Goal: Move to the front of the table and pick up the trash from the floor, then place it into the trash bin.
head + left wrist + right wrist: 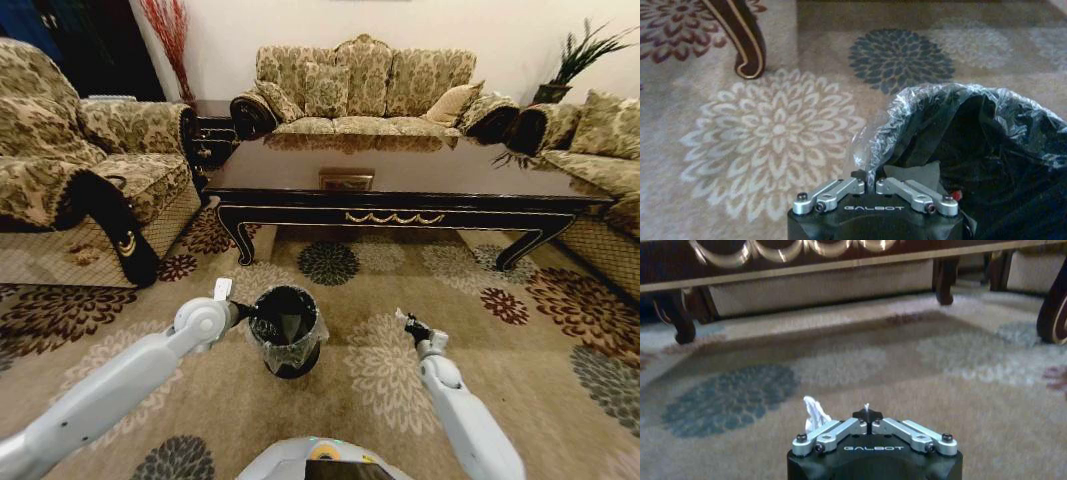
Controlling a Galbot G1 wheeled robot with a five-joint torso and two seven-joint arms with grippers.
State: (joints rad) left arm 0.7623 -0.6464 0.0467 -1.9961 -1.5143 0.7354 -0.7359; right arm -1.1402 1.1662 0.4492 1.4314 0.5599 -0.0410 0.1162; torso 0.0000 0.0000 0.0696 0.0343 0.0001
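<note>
While left pincer (871,182) pinches clear plastic at trash bin (987,145), right pincer (869,416) grips white scrap (815,411)

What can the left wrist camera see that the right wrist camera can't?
Left wrist camera: the trash bin with its clear liner, and the left gripper shut on a clear plastic piece beside the rim. Right wrist camera: the table's gold ornament, and the right gripper shut on white crumpled paper. Both show flowered carpet and a curved table leg.
</note>
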